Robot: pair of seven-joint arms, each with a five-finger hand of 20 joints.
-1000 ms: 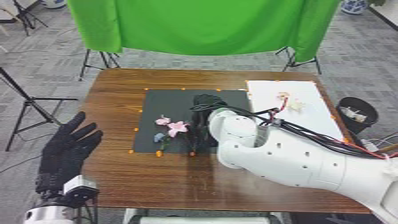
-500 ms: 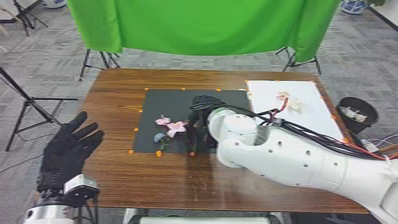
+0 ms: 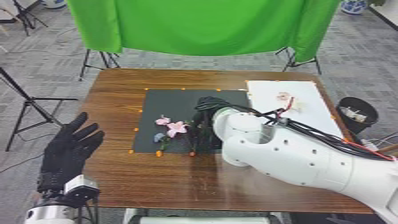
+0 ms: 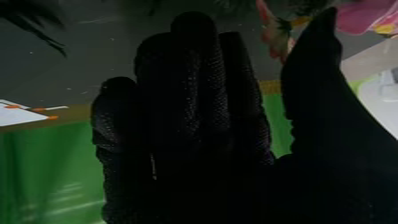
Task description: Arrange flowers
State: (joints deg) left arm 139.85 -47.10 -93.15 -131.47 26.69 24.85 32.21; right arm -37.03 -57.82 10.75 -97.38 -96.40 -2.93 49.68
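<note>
My right hand is over the right part of the black mat, just right of the pink flower. A smaller pink bloom and a blue-grey flower lie beside it on the mat. Pale flowers rest on the white sheet. In the right wrist view my right hand has its fingers straight and its thumb apart, with a pink petal and a reddish flower near the thumb tip. My left hand is off the table's left edge, fingers straight and spread.
The black mat and the white sheet lie side by side on the brown table, with orange markers along their edges. A black bin stands past the table's right side. A green cloth hangs behind.
My right hand and forearm have shifted slightly to the right. The left hand stays where it was, and the flowers on the mat look nearly unchanged.
</note>
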